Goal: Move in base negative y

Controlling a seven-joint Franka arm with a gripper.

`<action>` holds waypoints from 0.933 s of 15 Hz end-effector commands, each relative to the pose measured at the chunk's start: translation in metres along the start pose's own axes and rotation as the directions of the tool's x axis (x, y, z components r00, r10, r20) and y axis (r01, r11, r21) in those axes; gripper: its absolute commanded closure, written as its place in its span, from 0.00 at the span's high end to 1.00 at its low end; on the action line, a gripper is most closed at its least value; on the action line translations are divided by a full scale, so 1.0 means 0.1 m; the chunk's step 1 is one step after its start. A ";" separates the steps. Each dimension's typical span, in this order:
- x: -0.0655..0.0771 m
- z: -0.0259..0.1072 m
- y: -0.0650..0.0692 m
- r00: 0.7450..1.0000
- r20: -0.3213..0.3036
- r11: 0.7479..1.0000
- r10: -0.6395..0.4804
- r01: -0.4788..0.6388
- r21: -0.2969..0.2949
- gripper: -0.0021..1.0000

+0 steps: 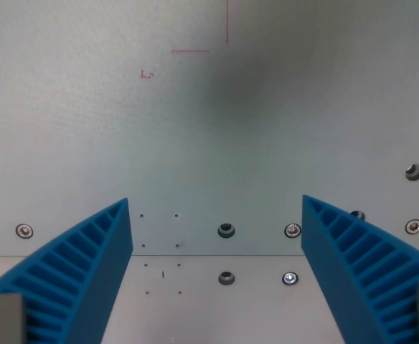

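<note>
My gripper (217,204) is open and holds nothing. Its two blue ribbed fingers rise from the bottom corners of the wrist view, the left finger (87,265) and the right finger (360,265), with a wide gap between them. Below them lies a pale grey metal table plate (209,129). A soft dark shadow falls on the plate near the top centre.
Thin red marker lines (195,50) and a small red mark (146,74) sit on the plate at the top. A seam between plates (217,254) runs across, with screws (293,230) and bolt holes (226,230) along it. More screws (413,172) sit at the wrist view's right.
</note>
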State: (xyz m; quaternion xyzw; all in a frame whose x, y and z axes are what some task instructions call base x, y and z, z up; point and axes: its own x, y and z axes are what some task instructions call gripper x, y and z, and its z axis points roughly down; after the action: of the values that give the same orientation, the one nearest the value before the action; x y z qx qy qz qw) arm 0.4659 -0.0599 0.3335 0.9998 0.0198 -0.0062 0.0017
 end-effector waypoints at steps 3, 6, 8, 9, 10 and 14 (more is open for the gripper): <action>-0.01 -0.03 0.15 1.000 -0.007 1.000 0.000 0.000 -0.001 1.00; -0.02 -0.03 0.30 1.000 -0.007 1.000 0.000 0.000 -0.001 1.00; -0.03 -0.03 0.40 1.000 -0.007 1.000 0.000 0.000 -0.001 1.00; -0.03 -0.02 0.45 1.000 -0.007 1.000 0.000 0.000 -0.001 1.00; -0.04 -0.02 0.50 1.000 -0.007 1.000 0.000 0.000 -0.001 1.00; -0.05 -0.02 0.70 1.000 -0.007 1.000 0.000 0.000 -0.001 1.00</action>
State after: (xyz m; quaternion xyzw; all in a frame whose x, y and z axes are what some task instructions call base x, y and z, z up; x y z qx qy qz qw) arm 0.4584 -0.1241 0.3331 0.9999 0.0117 -0.0006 0.0061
